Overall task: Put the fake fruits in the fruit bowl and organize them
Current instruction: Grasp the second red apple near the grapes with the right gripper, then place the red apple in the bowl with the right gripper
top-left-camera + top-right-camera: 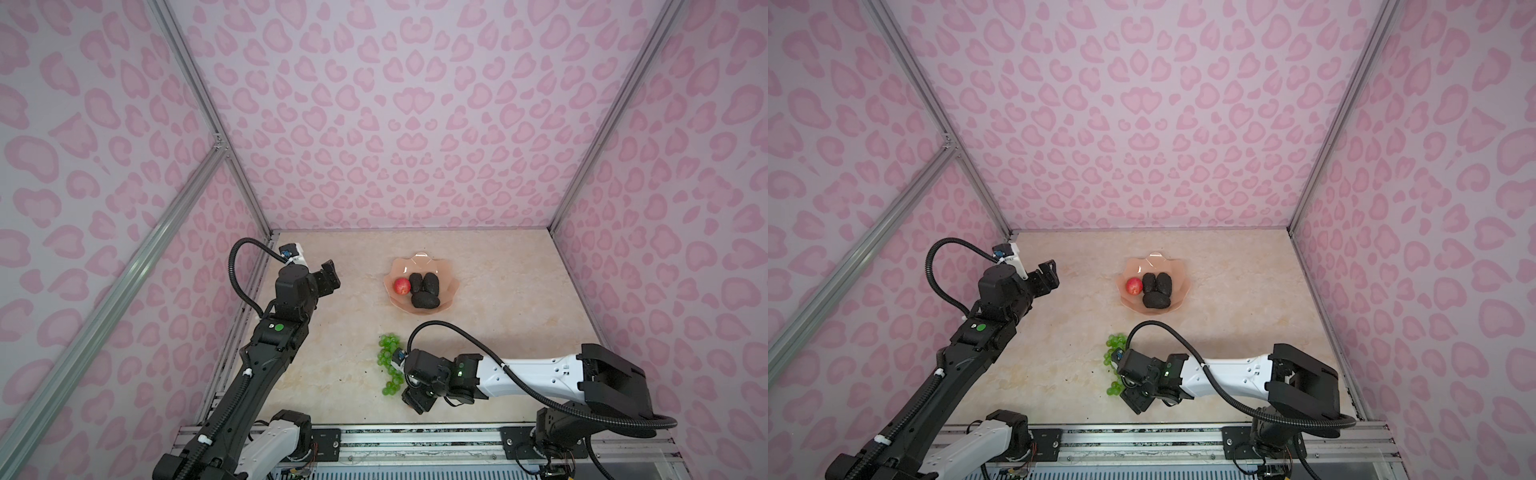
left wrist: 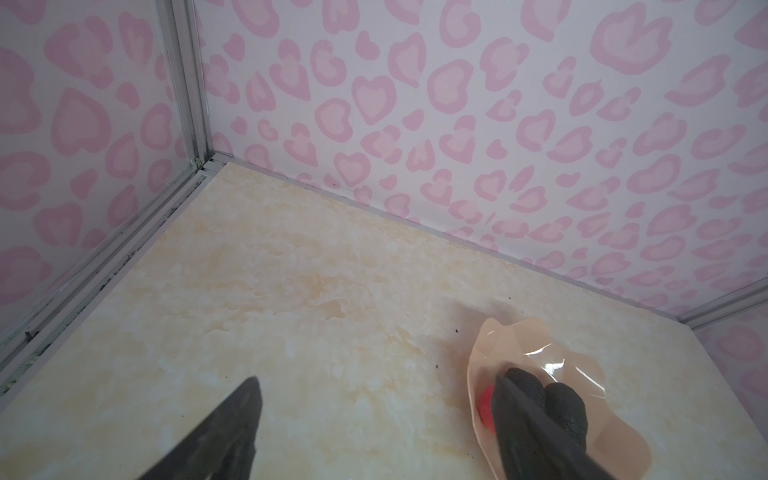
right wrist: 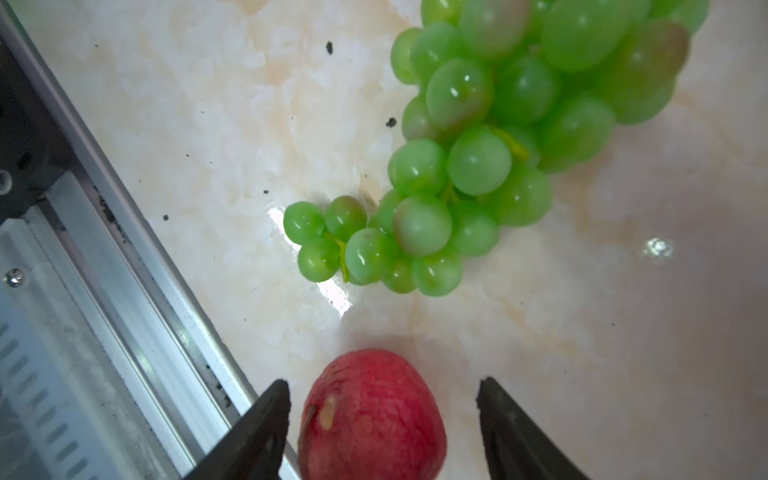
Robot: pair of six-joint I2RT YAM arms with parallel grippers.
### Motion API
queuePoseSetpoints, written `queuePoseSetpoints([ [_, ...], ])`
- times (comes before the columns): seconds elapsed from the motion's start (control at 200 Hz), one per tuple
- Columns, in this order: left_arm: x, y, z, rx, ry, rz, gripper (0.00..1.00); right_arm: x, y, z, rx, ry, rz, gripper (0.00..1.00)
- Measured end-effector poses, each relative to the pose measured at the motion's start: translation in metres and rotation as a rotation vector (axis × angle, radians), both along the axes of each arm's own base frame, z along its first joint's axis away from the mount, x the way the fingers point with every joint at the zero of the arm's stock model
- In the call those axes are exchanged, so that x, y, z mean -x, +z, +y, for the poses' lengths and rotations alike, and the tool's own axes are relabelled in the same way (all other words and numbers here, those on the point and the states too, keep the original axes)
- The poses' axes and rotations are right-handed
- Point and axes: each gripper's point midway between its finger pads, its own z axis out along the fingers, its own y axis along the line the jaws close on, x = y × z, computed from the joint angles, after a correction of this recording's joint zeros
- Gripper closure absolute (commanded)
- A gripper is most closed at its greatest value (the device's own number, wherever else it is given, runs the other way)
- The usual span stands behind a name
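Right wrist view first: a red fruit (image 3: 372,415) sits on the surface (image 3: 582,332), and the right fingers (image 3: 257,432) are parted to either side of it with a sliver of daylight on both sides. They're straddling it, not squeezing. Just beyond, the grapes (image 3: 478,166) sprawl flat on the surface, and a metal rail (image 3: 124,291) runs close by the fruit at the front edge.

Over to the fruit bowl (image 1: 449,286), seen in both top views. It stands toward the back middle of the surface and carries all three avocados (image 1: 425,300): two side by side, the third lying across in front of them. The other red fruit (image 1: 402,286) is tucked against their left.

The left fingers (image 2: 224,432) hang spread wide and empty above bare surface, left of the bowl and apart from it. Pink heart-print walls (image 1: 415,124) box it all in.
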Motion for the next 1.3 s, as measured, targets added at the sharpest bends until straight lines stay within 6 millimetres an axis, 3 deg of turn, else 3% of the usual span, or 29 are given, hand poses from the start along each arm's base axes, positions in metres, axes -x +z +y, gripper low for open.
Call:
queuePoseSetpoints([
  [0.365,-0.001,-0.004,-0.003,0.004,-0.021,0.014,0.13,-0.003,-0.007,-0.005,0.009,-0.056,0.001,0.71],
  [0.485,-0.001,-0.004,-0.003,0.003,-0.021,0.013,0.13,-0.010,-0.002,-0.011,-0.006,-0.098,0.003,0.77],
  [0.585,-0.001,-0.004,-0.003,0.002,-0.021,0.015,0.13,-0.027,0.011,-0.020,-0.054,-0.163,0.000,0.79],
  [0.75,-0.001,-0.005,-0.004,0.005,-0.027,0.017,0.13,-0.081,0.057,-0.044,-0.207,-0.346,-0.037,0.78],
  [0.88,0.000,-0.003,-0.005,0.012,-0.035,0.011,0.13,-0.141,0.095,-0.077,-0.340,-0.544,-0.130,0.77],
  [1.01,0.005,-0.006,-0.008,0.035,-0.047,0.015,0.13,-0.200,0.117,-0.108,-0.430,-0.715,-0.209,0.77],
  [1.09,0.009,-0.008,-0.010,0.049,-0.063,0.018,0.13,-0.233,0.121,-0.122,-0.461,-0.788,-0.238,0.77],
  [1.3,0.025,-0.024,-0.020,0.112,-0.114,0.061,0.13,-0.300,0.105,-0.137,-0.489,-0.857,-0.214,0.77],
])
